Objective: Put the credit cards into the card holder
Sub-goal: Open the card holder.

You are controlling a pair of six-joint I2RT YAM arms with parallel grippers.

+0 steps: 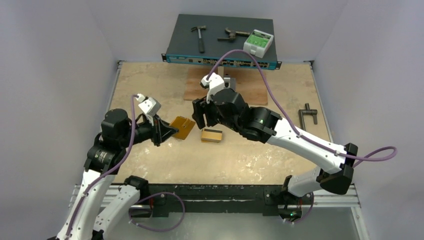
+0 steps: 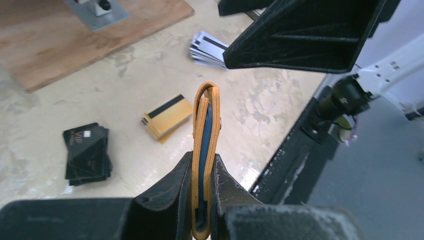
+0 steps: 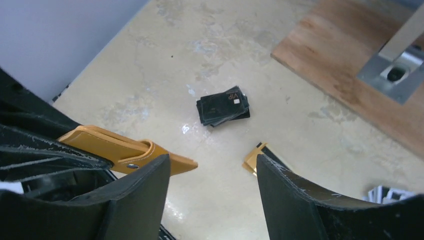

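My left gripper (image 1: 167, 131) is shut on the closed orange card holder (image 1: 182, 127) and holds it above the table. In the left wrist view the holder (image 2: 206, 115) stands edge-on between the jaws (image 2: 204, 160). A yellow-orange card stack (image 1: 212, 135) with a black stripe lies just left of it, also in the left wrist view (image 2: 167, 116). Silver-grey cards (image 2: 210, 48) lie fanned farther off. My right gripper (image 1: 204, 120) is open and empty above the yellow stack. In the right wrist view (image 3: 214, 165) the holder (image 3: 115, 147) is at its left and a yellow stack corner (image 3: 254, 159) by its right finger.
A black VIP card stack (image 3: 223, 106) lies on the table (image 1: 150, 85), also seen in the left wrist view (image 2: 86, 152). A wooden board (image 1: 250, 87) with a metal bracket sits at the back. A network switch (image 1: 222, 50) carries a hammer, pliers and a box. A black tool (image 1: 308, 116) lies at the right.
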